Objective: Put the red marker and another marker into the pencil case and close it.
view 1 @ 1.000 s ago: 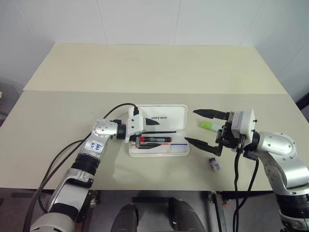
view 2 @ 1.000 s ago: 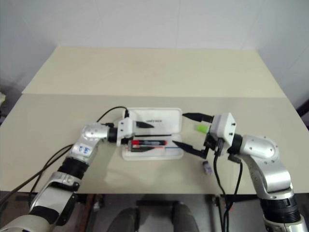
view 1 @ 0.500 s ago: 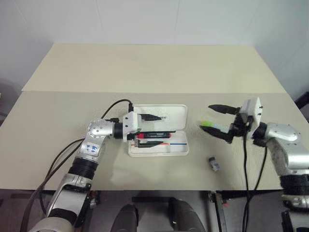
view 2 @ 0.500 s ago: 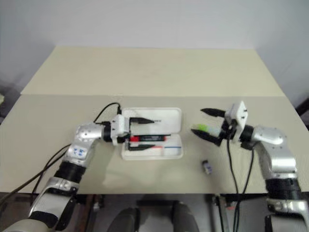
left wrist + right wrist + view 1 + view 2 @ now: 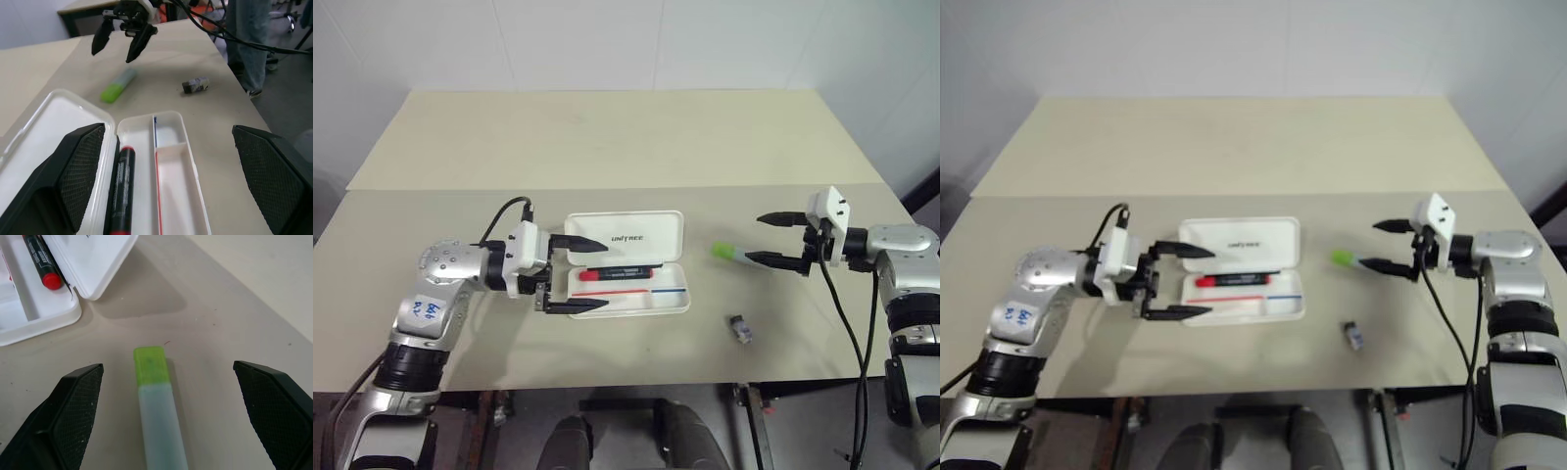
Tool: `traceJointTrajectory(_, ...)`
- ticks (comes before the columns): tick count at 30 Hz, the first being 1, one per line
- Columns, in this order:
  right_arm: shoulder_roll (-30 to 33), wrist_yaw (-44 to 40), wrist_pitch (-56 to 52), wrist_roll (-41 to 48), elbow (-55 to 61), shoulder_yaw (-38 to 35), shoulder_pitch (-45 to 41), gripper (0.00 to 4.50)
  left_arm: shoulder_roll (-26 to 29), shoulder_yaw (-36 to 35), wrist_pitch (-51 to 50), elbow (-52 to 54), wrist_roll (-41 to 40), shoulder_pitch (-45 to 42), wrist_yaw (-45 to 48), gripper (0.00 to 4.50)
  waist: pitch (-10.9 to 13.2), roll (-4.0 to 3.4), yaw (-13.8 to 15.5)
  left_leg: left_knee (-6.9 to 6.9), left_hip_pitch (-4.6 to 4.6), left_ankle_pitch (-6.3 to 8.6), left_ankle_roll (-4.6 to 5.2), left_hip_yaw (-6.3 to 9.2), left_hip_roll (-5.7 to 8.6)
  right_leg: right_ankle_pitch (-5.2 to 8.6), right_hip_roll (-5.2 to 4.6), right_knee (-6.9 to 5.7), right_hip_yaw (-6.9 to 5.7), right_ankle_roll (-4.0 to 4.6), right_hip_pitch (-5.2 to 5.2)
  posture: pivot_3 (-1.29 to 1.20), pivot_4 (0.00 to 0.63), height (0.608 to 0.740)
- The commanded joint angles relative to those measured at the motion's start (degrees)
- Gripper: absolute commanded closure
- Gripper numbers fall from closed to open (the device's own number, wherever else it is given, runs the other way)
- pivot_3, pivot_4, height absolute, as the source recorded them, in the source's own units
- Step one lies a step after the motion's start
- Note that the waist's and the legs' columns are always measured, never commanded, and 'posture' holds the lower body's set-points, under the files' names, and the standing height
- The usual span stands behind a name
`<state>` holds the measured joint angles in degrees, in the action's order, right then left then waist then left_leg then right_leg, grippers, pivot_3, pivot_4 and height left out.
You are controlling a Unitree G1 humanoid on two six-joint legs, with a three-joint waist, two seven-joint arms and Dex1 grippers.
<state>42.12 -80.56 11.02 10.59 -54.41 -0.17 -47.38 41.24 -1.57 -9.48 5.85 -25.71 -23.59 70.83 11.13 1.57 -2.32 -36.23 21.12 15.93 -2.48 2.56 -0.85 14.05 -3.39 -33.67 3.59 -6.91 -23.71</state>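
The white pencil case (image 5: 677,294) lies open in the middle of the table, its lid (image 5: 658,227) flat behind the tray. The red marker (image 5: 619,274) rests in the tray's rear slot. My left gripper (image 5: 604,277) hovers open at the case's left end, one finger either side of it, holding nothing. The green marker (image 5: 732,254) lies on the table right of the case, cap toward it. My right gripper (image 5: 754,238) is open just to the marker's right, pointing at it. In the right wrist view the green marker (image 5: 155,396) lies centred between the fingers.
A small grey block (image 5: 741,329) sits on the table in front of the green marker, near the front edge. The table's far half is bare. A person's legs (image 5: 247,39) stand beyond the table's right end.
My left gripper has drawn back to the left, at the case's left end, with the red marker left lying in the tray. My right gripper has swung right, past the green marker.
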Motion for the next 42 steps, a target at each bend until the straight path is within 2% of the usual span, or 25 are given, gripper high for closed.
traceJointTrajectory(1, -0.86, -0.76, 2.55, -1.98, -4.66, 0.33, -2.39, 0.00, 2.71, -4.20, -1.78, 3.40, -2.66, 1.12, -0.26, 0.03, 0.04, -0.07, -0.02, 0.02, 0.01, 0.00, 0.00, 0.00, 0.01, 0.00, -0.01, 0.01, -0.01, 0.00, 0.00, 0.00, 0.150, 0.740)
traceJointTrajectory(11, -2.88, 2.53, 6.38, -7.71, -14.28, 1.17, -5.37, 0.00, 5.48, -7.59, -4.27, 7.12, -3.74, 4.97, -1.37, 0.03, 0.13, -0.20, 0.25, 0.03, 0.04, 0.00, -0.02, 0.00, 0.03, 0.00, -0.04, 0.05, -0.03, -0.01, 0.00, 0.00, 0.150, 0.740)
traceJointTrajectory(14, -3.25, 2.91, 5.94, -8.10, -15.35, 0.67, -5.60, 0.61, 5.66, -8.03, -4.88, 8.11, -3.87, 5.39, -1.75, 0.00, 0.13, -0.21, 0.14, 0.02, 0.03, 0.00, -0.03, 0.00, 0.03, 0.00, -0.04, 0.03, -0.02, -0.01, 0.00, 0.00, 0.150, 0.740)
traceJointTrajectory(21, -3.85, 1.76, 6.44, -7.82, -14.69, 0.24, -5.06, 3.19, 5.70, -7.79, -5.14, 7.82, -3.69, 4.85, -1.62, 0.00, 0.13, -0.20, -0.19, 0.01, 0.00, 0.00, -0.03, 0.00, 0.03, 0.00, -0.03, 0.00, -0.02, -0.01, 0.00, 0.00, 0.150, 0.740)
traceJointTrajectory(22, -3.95, 1.55, 6.60, -7.78, -14.39, 0.23, -4.90, 3.41, 5.58, -7.54, -5.06, 7.60, -3.56, 4.65, -1.57, 0.00, 0.13, -0.20, -0.30, 0.00, 0.00, 0.00, -0.04, 0.00, 0.03, 0.00, -0.03, 0.00, -0.02, -0.01, 0.01, 0.00, 0.150, 0.740)
traceJointTrajectory(27, -4.34, 0.79, 7.93, -6.63, -12.55, -0.72, -5.09, 3.39, 5.09, -6.76, -4.04, 6.31, -2.69, 4.17, -1.32, 0.00, 0.13, -0.20, -0.82, 0.01, 0.01, -0.01, -0.04, 0.00, 0.03, -0.01, -0.03, -0.03, -0.02, -0.02, 0.01, 0.00, 0.150, 0.740)
traceJointTrajectory(33, -4.32, -5.69, 4.91, -1.57, -4.43, -2.92, -5.69, 3.39, 5.32, -7.57, -2.06, 3.63, -2.10, 5.05, -0.89, 0.00, 0.16, -0.25, -0.98, 0.01, 0.01, -0.01, -0.04, 0.00, 0.02, -0.02, -0.03, -0.19, -0.01, -0.04, 0.00, 0.00, 0.150, 0.740)
traceJointTrajectory(36, -4.72, -9.37, -0.49, 2.55, 8.14, -2.48, -3.62, 3.39, 5.96, -8.64, -0.76, 1.81, -1.84, 7.30, -0.20, 0.00, 0.22, -0.36, -1.05, 0.02, 0.00, -0.01, -0.04, -0.01, 0.02, -0.02, -0.03, -0.23, 0.00, -0.05, 0.00, 0.00, 0.150, 0.740)
traceJointTrajectory(42, -5.00, -7.13, -15.36, 9.01, 35.96, 1.31, 4.78, 3.39, 6.54, -10.35, 1.73, -0.09, -1.41, 10.18, 0.01, 0.00, 0.22, -0.36, -0.42, 0.05, 0.08, 0.01, -0.05, 0.08, -0.02, 0.00, -0.03, -0.23, -0.08, -0.04, -0.04, 0.00, 0.150, 0.740)
